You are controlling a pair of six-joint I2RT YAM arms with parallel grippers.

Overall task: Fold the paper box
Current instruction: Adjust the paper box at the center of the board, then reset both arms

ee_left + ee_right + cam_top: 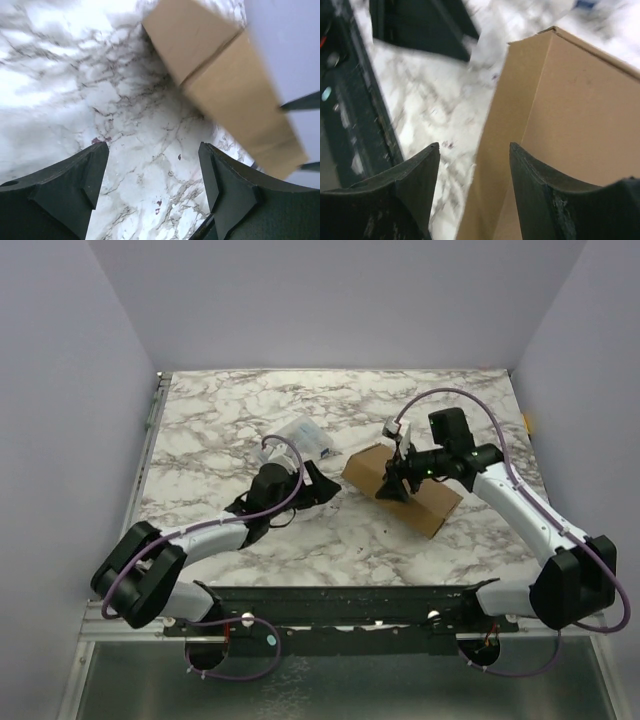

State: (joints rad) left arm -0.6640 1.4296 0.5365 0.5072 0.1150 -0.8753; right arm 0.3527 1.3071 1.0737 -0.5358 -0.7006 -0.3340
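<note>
1. Paper box (437, 508), brown and closed up, lies slanted on the counter (210, 410), in the middle and a bit toward the right edge.
2. The right arm bends in from the right side. The right claw (390, 488) points down at the box's left part, its fingers spread, with a box edge showing between them.
3. The left arm lies low across the counter. The left claw (322, 485) is near the box's left end, spread wide and holding nothing.
4. A clear plastic case (300, 435) lies just behind the left arm.
</note>
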